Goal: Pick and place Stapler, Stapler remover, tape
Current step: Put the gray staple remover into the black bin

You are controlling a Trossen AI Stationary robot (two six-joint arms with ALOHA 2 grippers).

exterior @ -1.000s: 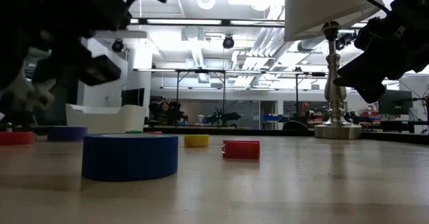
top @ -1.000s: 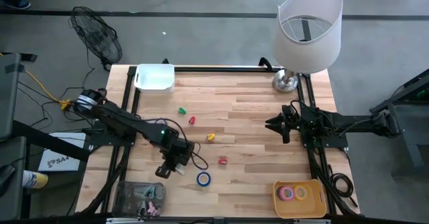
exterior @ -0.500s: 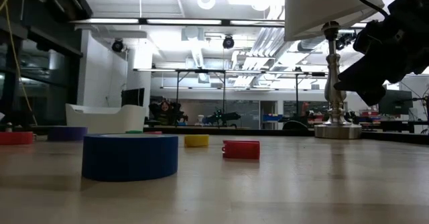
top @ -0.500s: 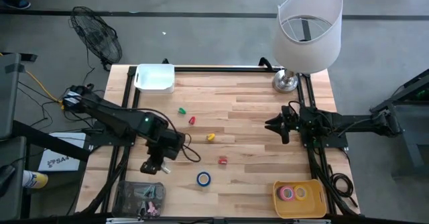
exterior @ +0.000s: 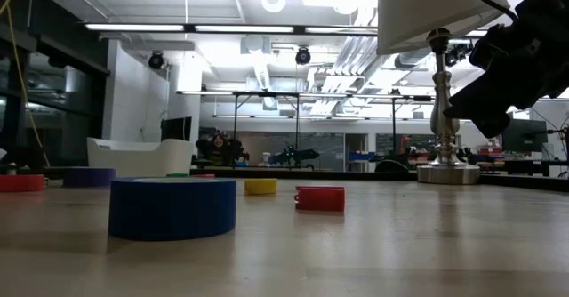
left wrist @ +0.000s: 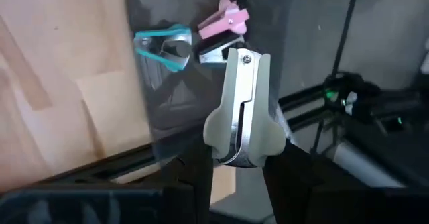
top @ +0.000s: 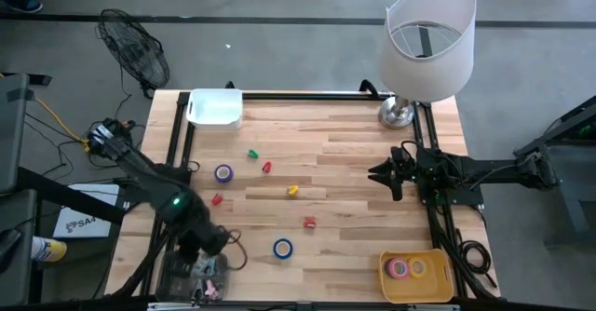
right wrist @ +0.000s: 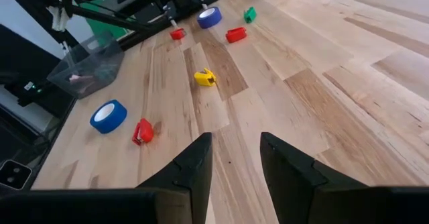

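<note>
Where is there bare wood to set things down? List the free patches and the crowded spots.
Free: the wide strip between the yellow stapler and the right tool, and the wood between the white tray and the lamp base. Crowded: the left half, dotted with the purple tape, blue tape and small staplers. The left tool holds a grey remover over the clear bin.
</note>
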